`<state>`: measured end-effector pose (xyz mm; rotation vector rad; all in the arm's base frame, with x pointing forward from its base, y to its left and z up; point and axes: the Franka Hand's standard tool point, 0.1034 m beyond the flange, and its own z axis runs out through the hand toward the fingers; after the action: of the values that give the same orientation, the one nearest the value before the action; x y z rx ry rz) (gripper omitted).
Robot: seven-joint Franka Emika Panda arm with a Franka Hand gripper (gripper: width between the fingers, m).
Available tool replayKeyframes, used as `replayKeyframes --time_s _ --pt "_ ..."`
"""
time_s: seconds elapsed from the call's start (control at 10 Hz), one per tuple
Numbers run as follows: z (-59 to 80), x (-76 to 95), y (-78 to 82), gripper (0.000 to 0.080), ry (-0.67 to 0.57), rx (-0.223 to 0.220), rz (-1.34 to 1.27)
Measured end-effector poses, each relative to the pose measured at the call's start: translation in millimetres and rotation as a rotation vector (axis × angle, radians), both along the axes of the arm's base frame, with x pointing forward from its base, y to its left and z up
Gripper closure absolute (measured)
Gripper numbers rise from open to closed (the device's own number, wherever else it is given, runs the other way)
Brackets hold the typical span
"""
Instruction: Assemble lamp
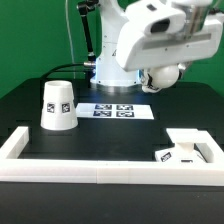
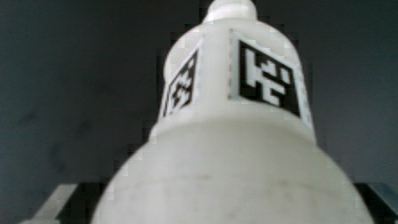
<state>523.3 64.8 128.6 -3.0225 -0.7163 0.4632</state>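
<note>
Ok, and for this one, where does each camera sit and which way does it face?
Exterior view: off the arm, slightly above the table, looking over the rail frame at the shade, marker board and base; the arm shows behind them.
Wrist view: on the wrist, looking close along the tagged bulb; the fingers show at both lower corners.
Shared: the tagged bulb, held in the gripper.

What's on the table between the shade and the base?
Exterior view: bare black table between shade and base; the marker board lies just behind that stretch.
</note>
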Motion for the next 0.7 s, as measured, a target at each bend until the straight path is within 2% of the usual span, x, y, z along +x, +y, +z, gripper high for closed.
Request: replayKeyframes --time_s 0.2,0.3,0.4,0.7 --pt "-3.4 1.4 -2.9 0.0223 -0.137 0.046 -0.017" --pt "-15.2 -0.4 0.0 0.0223 -0.209 0.060 -0.018" --pt "-16.4 4.1 0.9 0.0223 -0.262 0.079 -0.020" --pt "-0.2 32.0 -1.4 0.0223 -0.450 0.122 -0.034"
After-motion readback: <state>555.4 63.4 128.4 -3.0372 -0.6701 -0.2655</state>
